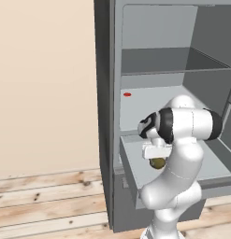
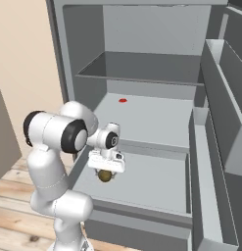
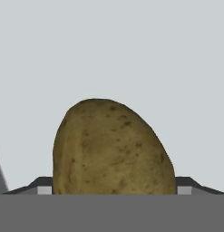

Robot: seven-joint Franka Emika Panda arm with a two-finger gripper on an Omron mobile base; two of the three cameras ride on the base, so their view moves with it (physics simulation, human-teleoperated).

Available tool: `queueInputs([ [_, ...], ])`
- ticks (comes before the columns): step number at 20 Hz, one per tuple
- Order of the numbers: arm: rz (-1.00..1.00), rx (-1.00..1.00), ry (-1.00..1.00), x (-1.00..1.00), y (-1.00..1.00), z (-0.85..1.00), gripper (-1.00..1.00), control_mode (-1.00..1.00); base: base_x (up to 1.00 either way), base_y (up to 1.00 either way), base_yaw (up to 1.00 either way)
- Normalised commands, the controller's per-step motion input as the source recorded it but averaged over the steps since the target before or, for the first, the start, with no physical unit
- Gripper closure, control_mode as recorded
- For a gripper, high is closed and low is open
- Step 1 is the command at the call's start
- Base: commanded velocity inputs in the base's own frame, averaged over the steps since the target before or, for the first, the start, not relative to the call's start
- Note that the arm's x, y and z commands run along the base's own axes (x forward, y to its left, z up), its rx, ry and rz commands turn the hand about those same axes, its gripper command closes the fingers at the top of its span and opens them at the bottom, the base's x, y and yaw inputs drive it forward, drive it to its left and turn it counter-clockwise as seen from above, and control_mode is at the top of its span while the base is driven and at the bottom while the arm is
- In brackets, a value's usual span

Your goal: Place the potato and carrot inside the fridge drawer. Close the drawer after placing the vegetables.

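Hand view looks straight along the gripper [image 3: 111,192] at the potato [image 3: 111,149], an olive-brown speckled lump whose long axis runs up the frame against the pale grey floor beyond it, its rounded end uppermost. The two dark finger tips [image 3: 41,185] stand wide apart, one on each flank of the potato; the pictures do not settle whether they press on it or merely bracket it.

Right base view has the gripper [image 2: 106,172] pointing down over the near-left part of the fridge drawer [image 2: 157,206], which is pulled out from the fridge [image 2: 68,54]. The potato [image 2: 105,176] sits directly under the hand, low over the drawer floor or on it; I cannot tell which. A flat red spot [image 2: 123,100] lies on the shelf behind and above the drawer, toward its far-left area, a small oval, well apart from the potato. A door bin [image 2: 203,162] stands along the right side of the drawer.

Left base view has the robot's own forearm in front of most of the drawer [image 1: 131,158]; the potato [image 1: 157,163] peeks out below the hand, and the red spot [image 1: 127,94] rests on the shelf near the fridge's left wall [image 1: 105,93].
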Motion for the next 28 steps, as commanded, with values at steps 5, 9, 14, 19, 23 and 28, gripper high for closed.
queueInputs([
  [5,0.0,0.0,-0.16,-0.29,0.01,-0.52,1.0,-1.0,0.0,0.0,0.0],
  [9,0.0,0.0,-0.17,-0.23,0.01,-0.64,-1.0,-1.0,0.0,0.0,0.0],
  [14,0.0,0.0,-0.07,0.0,0.01,-0.14,-1.0,-1.0,0.0,0.0,0.0],
  [19,-0.01,0.0,-0.04,-0.02,0.0,0.28,-1.0,-1.0,0.0,0.0,0.0],
  [23,0.0,-0.02,-0.1,-0.13,0.0,0.84,-1.0,-1.0,0.0,0.0,0.0],
  [28,0.0,-0.09,-0.21,-0.22,0.0,0.95,-1.0,-1.0,0.0,0.0,0.0],
])
